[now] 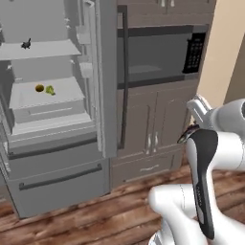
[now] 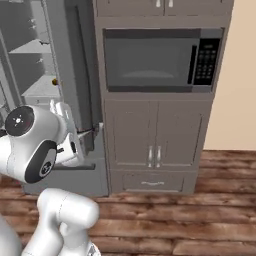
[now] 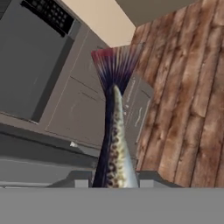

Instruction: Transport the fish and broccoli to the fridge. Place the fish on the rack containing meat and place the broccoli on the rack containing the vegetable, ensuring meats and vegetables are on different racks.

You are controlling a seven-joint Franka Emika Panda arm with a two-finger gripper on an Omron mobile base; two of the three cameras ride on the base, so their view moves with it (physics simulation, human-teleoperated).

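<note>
The jaws are pressed in on the fish (image 3: 114, 144), which stands out from the gripper (image 3: 111, 186) in the hand view, spotted body narrowing to a dark fan tail tipped with red. Past the tail lie the cabinet doors (image 3: 83, 105), the microwave (image 3: 30, 57) and the wooden floor (image 3: 183, 96), all well apart from the fish.

In the left base view the gripper (image 1: 187, 135) hangs in front of the cabinet column, right of the fridge (image 1: 57, 158), with open air between it and the fridge's open compartment. The edge of the open fridge door (image 1: 107, 81) stands between the shelves and the microwave.

On the middle rack (image 1: 28, 98) the broccoli (image 1: 50, 90) lies just beside the vegetable (image 1: 39, 88), both near the back. On the rack above (image 1: 52, 49) sits a small dark item (image 1: 26, 45), too small to tell.
</note>
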